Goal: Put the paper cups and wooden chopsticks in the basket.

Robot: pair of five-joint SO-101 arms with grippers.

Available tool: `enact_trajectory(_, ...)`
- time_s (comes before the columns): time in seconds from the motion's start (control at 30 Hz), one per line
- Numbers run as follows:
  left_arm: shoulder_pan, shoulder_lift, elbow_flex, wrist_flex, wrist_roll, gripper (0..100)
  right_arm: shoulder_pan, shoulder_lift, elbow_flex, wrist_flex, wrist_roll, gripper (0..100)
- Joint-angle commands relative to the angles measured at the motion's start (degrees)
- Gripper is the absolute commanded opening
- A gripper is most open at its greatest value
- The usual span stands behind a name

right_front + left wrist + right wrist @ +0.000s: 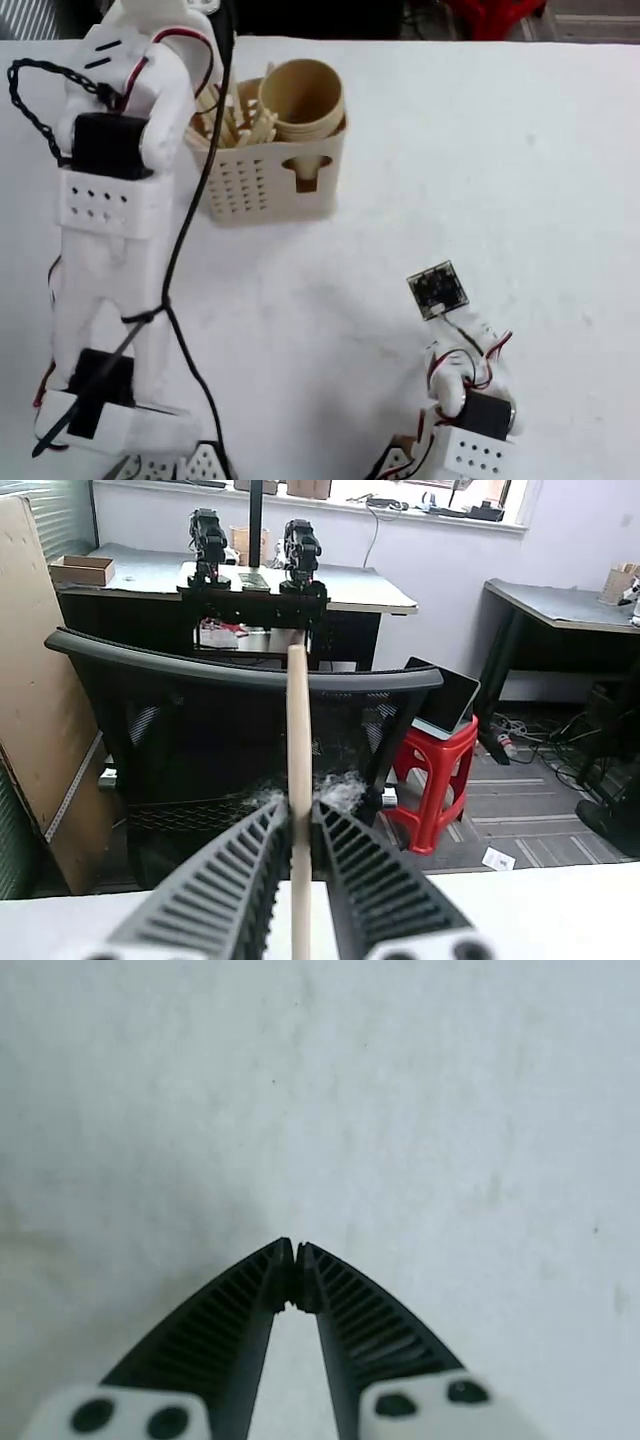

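Note:
A cream perforated basket (262,185) stands at the back of the white table. Stacked paper cups (302,96) and several wooden chopsticks (235,122) sit inside it. The left arm (120,180) stretches up the table's left side, its wrist beside the basket. In the left wrist view, my left gripper (298,818) is shut on one wooden chopstick (297,720), which stands upright between the jaws against the room behind. My right gripper (293,1252) is shut with nothing in it, tips touching, just above bare table. The right arm (465,400) is folded at the front right.
A black cable (185,240) runs from the left arm down the table. Off the table's far edge stand a black mesh chair (240,730) and a red stool (440,770). White table surface (480,170) lies right of the basket.

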Motion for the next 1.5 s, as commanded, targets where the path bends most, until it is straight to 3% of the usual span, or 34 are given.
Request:
enact_trajectory(0.0, -0.48, -0.13, -0.26, -0.62, 0.7, 3, 0.04, -0.4, 0.53, 0.22, 0.18, 1.8)
enact_trajectory(0.17, -0.48, -0.22, -0.26, 0.18, 0.7, 4, 0.04, -0.4, 0.53, 0.22, 0.18, 1.8)
enact_trajectory(0.37, -0.48, -0.31, -0.26, 0.18, 1.05, 14, 0.04, -0.4, 0.53, 0.22, 0.18, 1.8)
enact_trajectory(0.7, -0.48, -0.57, -0.35, 3.16, 0.79, 14, 0.04, -0.4, 0.53, 0.22, 0.18, 1.8)
enact_trajectory(1.17, -0.48, -2.15, -0.88, 37.19, 0.62, 14, 0.04, -0.4, 0.53, 0.22, 0.18, 1.8)
enact_trajectory(1.4, -0.48, -11.91, -0.26, 48.18, 0.53, 13, 0.04, -0.4, 0.53, 0.22, 0.18, 1.8)
enact_trajectory(1.47, -0.48, -13.14, -0.26, 49.85, 0.53, 9, 0.04, -0.4, 0.53, 0.22, 0.18, 1.8)
